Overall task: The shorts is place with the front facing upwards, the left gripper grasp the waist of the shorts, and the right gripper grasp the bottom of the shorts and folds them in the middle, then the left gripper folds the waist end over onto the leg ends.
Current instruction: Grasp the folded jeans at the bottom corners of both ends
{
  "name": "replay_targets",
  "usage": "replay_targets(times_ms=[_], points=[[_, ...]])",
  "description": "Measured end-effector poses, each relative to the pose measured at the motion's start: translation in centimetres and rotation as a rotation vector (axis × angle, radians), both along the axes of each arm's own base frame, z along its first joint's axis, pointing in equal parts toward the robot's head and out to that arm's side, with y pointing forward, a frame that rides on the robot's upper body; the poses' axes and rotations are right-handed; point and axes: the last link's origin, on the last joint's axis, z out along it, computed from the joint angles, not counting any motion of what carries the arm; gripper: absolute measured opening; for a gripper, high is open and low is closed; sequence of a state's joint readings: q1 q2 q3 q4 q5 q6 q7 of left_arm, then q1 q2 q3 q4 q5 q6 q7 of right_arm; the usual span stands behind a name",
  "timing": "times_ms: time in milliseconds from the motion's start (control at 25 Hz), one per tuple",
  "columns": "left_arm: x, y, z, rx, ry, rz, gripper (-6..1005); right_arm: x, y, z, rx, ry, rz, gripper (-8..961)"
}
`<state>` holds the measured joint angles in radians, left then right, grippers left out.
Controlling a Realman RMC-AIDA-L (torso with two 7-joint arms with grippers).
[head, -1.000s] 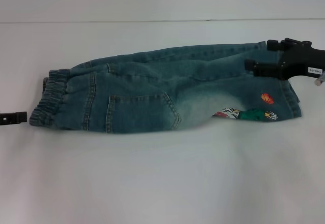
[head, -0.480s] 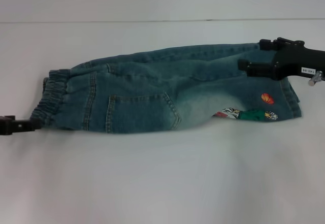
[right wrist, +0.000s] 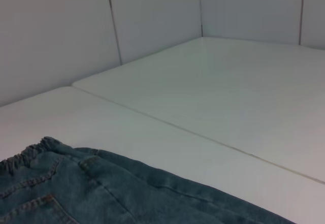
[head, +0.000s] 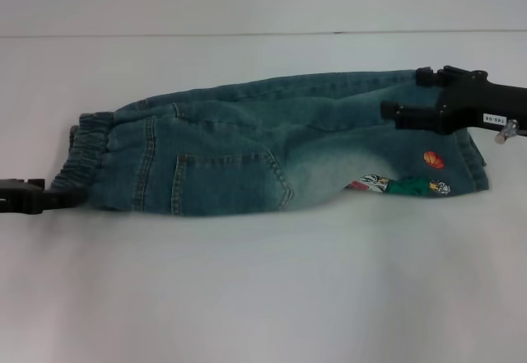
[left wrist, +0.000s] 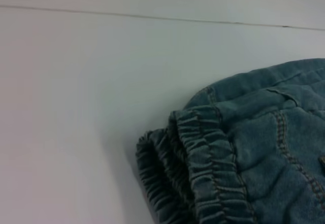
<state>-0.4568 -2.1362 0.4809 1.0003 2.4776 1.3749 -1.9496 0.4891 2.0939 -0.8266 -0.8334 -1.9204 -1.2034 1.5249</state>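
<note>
A: Head view. Where do the parts stand?

B: The shorts (head: 272,145) lie folded lengthwise across the centre of the frame on the white worktop (head: 263,297), waist (head: 86,161) at the left, leg ends (head: 461,161) at the right. The left pincer (head: 70,197) sits at the lower-left corner of the waistband, touching it; its fingers are apart, not closed on cloth. The right pincer (head: 408,96) hovers over the leg ends at the right, fingers apart, holding nothing.

A: Left wrist view?

B: The elastic waist (left wrist: 198,173) fills the lower right of the frame, its layers stacked but slightly offset. Procedure: take all layers in one bite, not just the top one.

A: Right wrist view?

B: Denim of the shorts (right wrist: 111,193) runs along the lower edge of the frame; no fingers show. Procedure, as judged: clear the right pincer before carrying the waist over onto the leg ends, and lift high enough to avoid dragging.
</note>
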Motion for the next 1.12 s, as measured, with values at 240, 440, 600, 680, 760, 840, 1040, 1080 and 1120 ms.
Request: replay_targets(times_ms=[240, 440, 600, 680, 760, 840, 1040, 1080, 1120], points=[[0.1, 0.2, -0.5, -0.010, 0.010, -0.005, 887, 0.0, -0.1, -0.1, -0.004, 0.002, -0.001, 945], [0.1, 0.2, -1.0, -0.019, 0.021, -0.007, 887, 0.1, -0.2, -0.3, -0.010, 0.003, -0.002, 945], [0.2, 0.2, -1.2, -0.023, 0.023, -0.009, 886, 0.2, -0.2, -0.3, -0.010, 0.003, -0.003, 945], [0.2, 0.3, -1.3, -0.029, 0.026, -0.012, 886, 0.2, -0.2, -0.3, -0.010, 0.003, -0.003, 945], [0.3, 0.3, -1.4, -0.033, 0.028, -0.014, 886, 0.2, -0.2, -0.3, -0.010, 0.003, -0.003, 945], [0.3, 0.3, -1.4, -0.033, 0.026, -0.011, 857, 0.2, -0.2, -0.3, -0.010, 0.003, -0.003, 944], [0.4, 0.2, -1.4, -0.040, 0.022, -0.012, 785, 0.2, -0.2, -0.3, -0.009, 0.001, -0.002, 944], [0.4, 0.3, -1.4, -0.041, 0.022, -0.013, 771, 0.2, -0.2, -0.3, -0.008, 0.001, -0.002, 944], [0.4, 0.3, -1.5, -0.044, 0.024, -0.014, 757, 0.2, -0.2, -0.3, -0.008, 0.001, -0.002, 944]])
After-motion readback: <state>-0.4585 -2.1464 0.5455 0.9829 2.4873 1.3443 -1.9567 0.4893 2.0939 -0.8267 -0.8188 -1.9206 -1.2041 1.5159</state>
